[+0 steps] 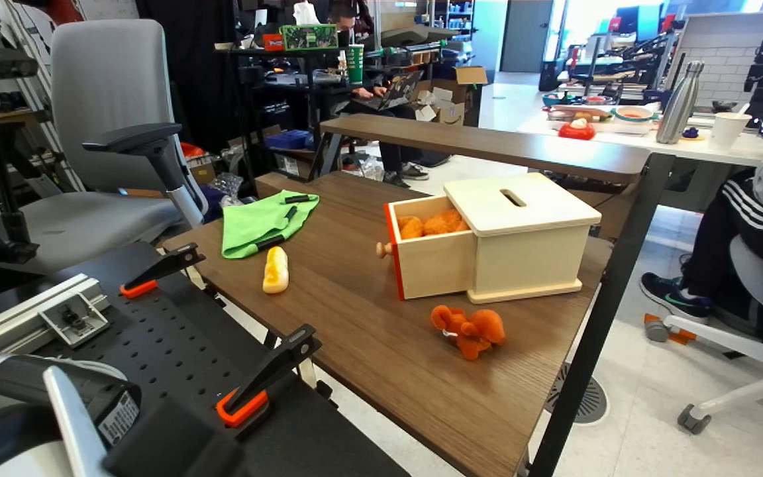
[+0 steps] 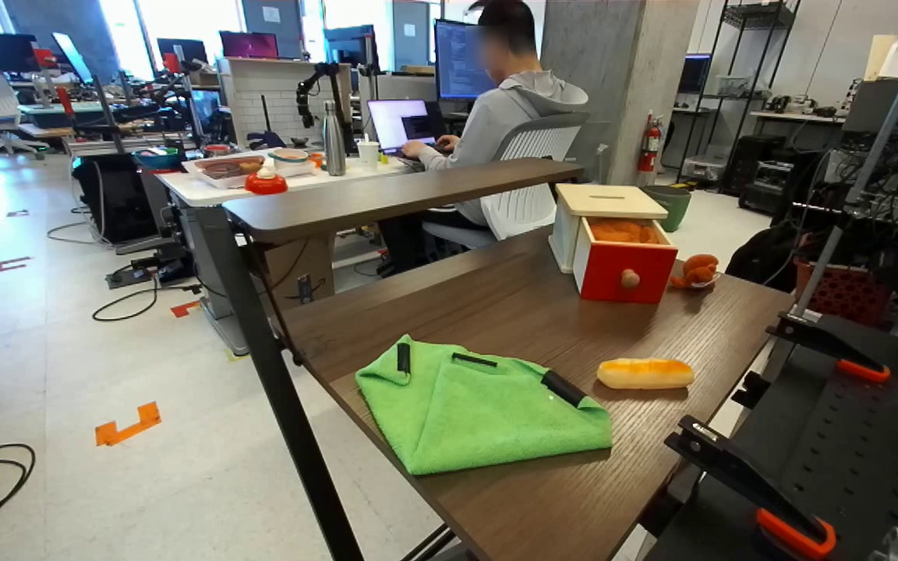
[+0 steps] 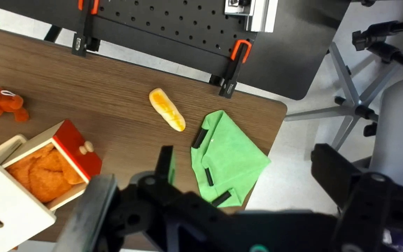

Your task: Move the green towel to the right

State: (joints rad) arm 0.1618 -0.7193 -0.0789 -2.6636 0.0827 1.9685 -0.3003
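The green towel lies folded on the brown table, with black strips along one side. It shows in both exterior views [image 1: 265, 224] [image 2: 496, 417], near the table's end. In the wrist view the towel [image 3: 231, 150] has one corner reaching the table edge, with pale floor beyond. My gripper [image 3: 243, 154] is open in the wrist view, its black fingers wide apart. The towel appears between the fingers in that view, nearer the left one, and nothing is held. The gripper's height above the table is hard to tell. The fingers do not show clearly in either exterior view.
A toy bread [image 1: 276, 270] lies beside the towel. A wooden box [image 1: 530, 245] has its red-fronted drawer [image 2: 627, 269] pulled out, holding orange plush. An orange plush toy [image 1: 471, 330] lies near it. A raised shelf [image 1: 487, 142] runs along one side. Black clamps [image 3: 234, 71] grip the opposite edge.
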